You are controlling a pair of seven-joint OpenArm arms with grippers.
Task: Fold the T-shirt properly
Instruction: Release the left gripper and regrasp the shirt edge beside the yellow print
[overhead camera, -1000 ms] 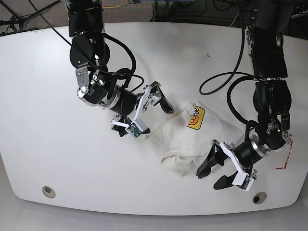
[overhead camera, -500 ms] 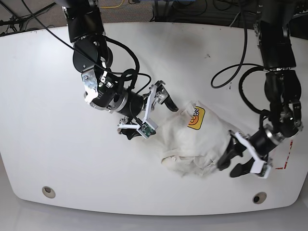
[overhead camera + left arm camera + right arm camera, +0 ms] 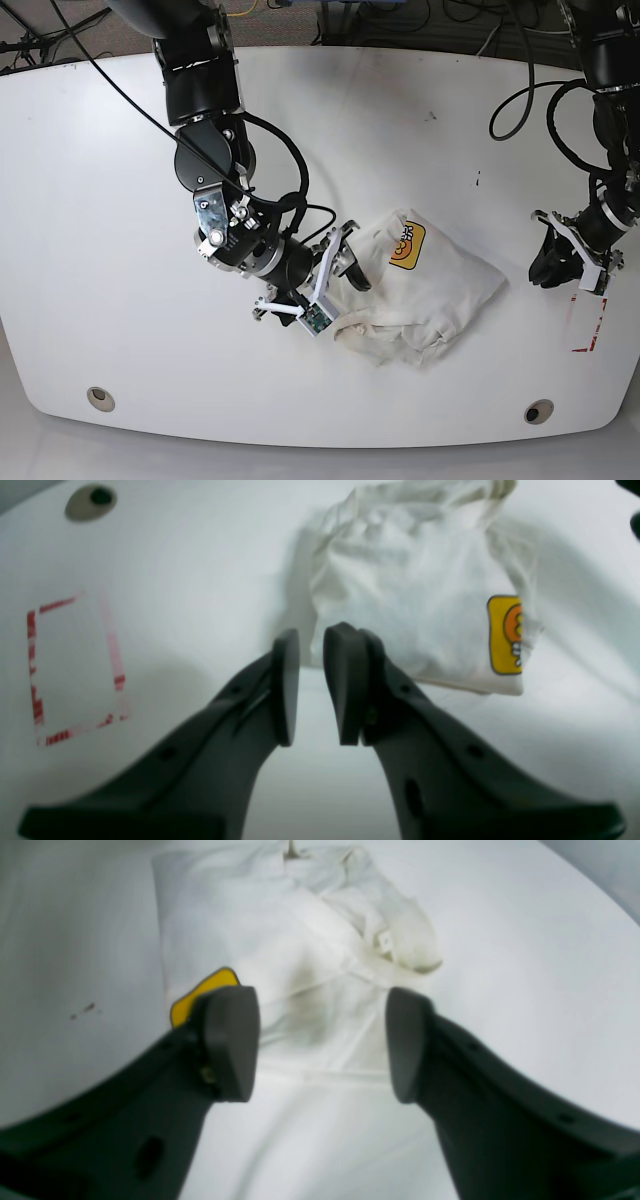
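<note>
One yellow-orange patch (image 3: 407, 246) on T-shirt (image 3: 425, 300), lettering unreadable

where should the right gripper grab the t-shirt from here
Probably the straight folded hem nearest the right gripper, approached low along the table. The T-shirt lies bunched, and that edge lies flat facing the open jaws; the yellow patch sits at its left end.

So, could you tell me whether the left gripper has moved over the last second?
Yes. The left gripper has pulled away from the T-shirt, ending above the red tape square.
</note>
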